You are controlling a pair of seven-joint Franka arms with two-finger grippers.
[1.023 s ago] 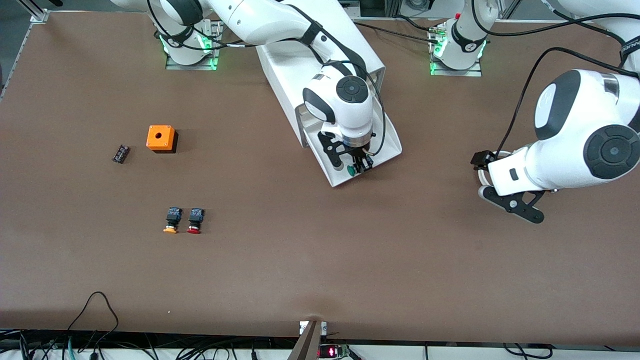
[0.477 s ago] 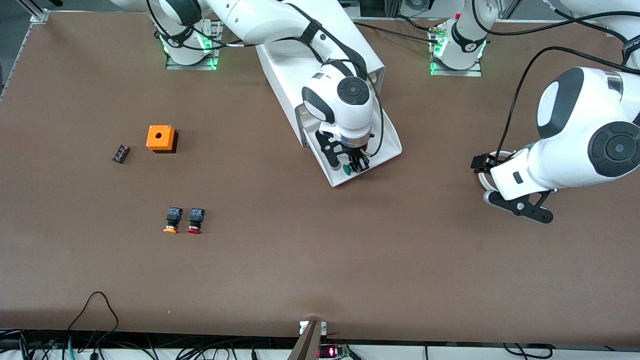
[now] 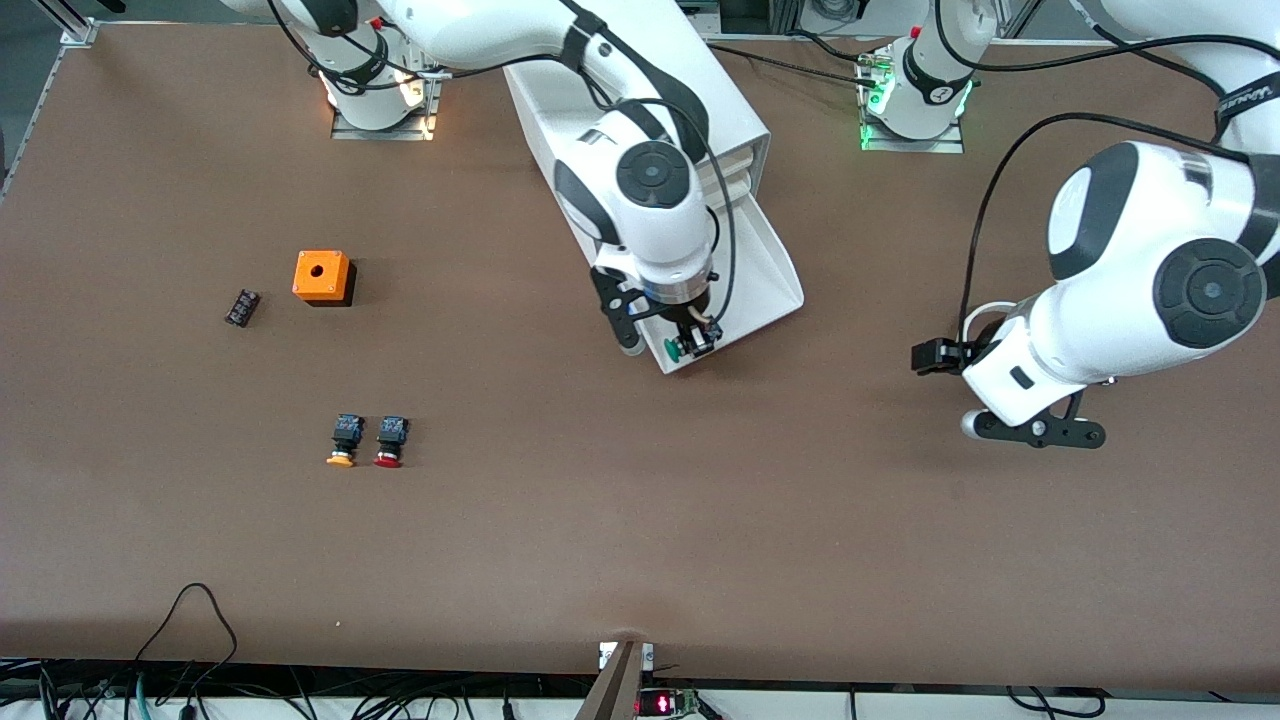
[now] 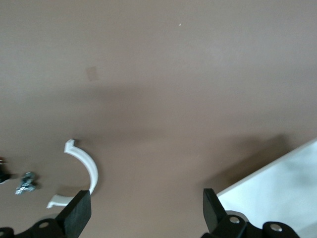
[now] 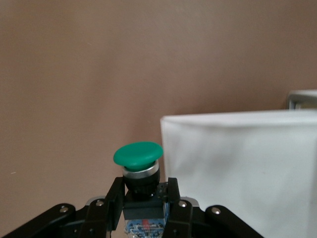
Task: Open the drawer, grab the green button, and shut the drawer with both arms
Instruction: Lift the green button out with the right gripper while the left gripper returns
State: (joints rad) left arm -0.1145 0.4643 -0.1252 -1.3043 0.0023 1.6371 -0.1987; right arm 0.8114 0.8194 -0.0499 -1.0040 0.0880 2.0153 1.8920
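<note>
The lowest drawer [image 3: 765, 270] of the white cabinet [image 3: 735, 110] stands pulled out. My right gripper [image 3: 688, 343] is shut on the green-capped button [image 3: 674, 349], its fingers gripping the black-and-blue body, and holds it in the air over the drawer's front edge. In the right wrist view the button [image 5: 138, 154] sits between the fingers of the right gripper [image 5: 143, 198], next to the white drawer [image 5: 237, 168]. My left gripper [image 3: 945, 360] hangs open and empty over bare table toward the left arm's end. It also shows in the left wrist view [image 4: 144, 210], with a drawer corner [image 4: 282, 186] beside it.
A white curved piece [image 3: 985, 315] lies on the table by the left gripper, and shows in the left wrist view [image 4: 85, 166]. An orange box [image 3: 322, 276], a small black part [image 3: 241, 307], a yellow-orange-capped button [image 3: 342, 441] and a red-capped button [image 3: 388, 441] lie toward the right arm's end.
My right gripper has lifted the green button out of the drawer and moved it over the drawer's front edge. The left arm has shifted slightly toward the drawer.
</note>
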